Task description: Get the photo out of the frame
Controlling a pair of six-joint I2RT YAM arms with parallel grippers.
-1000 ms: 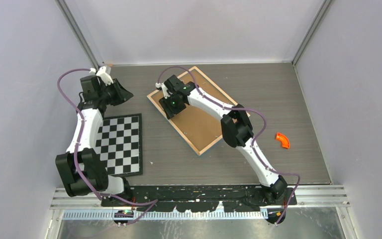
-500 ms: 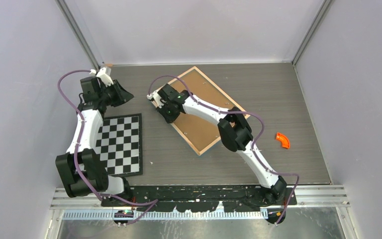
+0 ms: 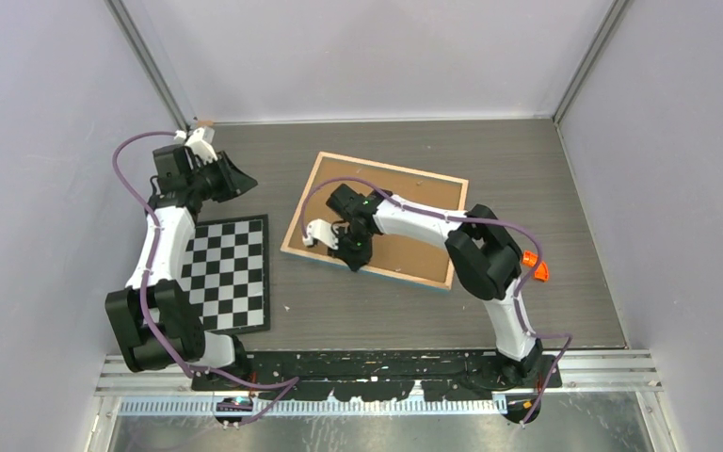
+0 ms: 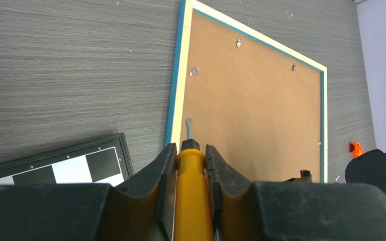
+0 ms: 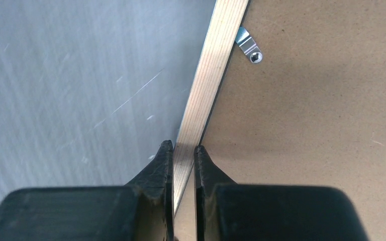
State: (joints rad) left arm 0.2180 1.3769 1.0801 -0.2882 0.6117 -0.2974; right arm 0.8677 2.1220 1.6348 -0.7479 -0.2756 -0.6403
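Observation:
The frame (image 3: 405, 202) lies face down on the table, its brown fibreboard back (image 5: 321, 125) up, with a light wood rim (image 5: 216, 75) and a blue border. The photo is hidden under the back. My right gripper (image 3: 350, 256) is at the frame's near long edge, close to the middle. In the right wrist view this gripper (image 5: 183, 146) is shut on the wood rim, one finger outside and one on the back. My left gripper (image 3: 240, 177) hovers left of the frame, and in its wrist view (image 4: 190, 148) it is shut on a yellow-handled screwdriver (image 4: 193, 201).
A black-edged checkerboard (image 3: 228, 273) lies left of the frame near the left arm. A small orange piece (image 3: 535, 266) sits on the table to the right, behind the right arm's elbow. Metal tabs (image 5: 249, 47) dot the back along the rim. Walls enclose three sides.
The frame has swung from a diagonal to lie nearly crosswise. My right gripper moved toward the near side and closed on its rim. The left arm stayed still.

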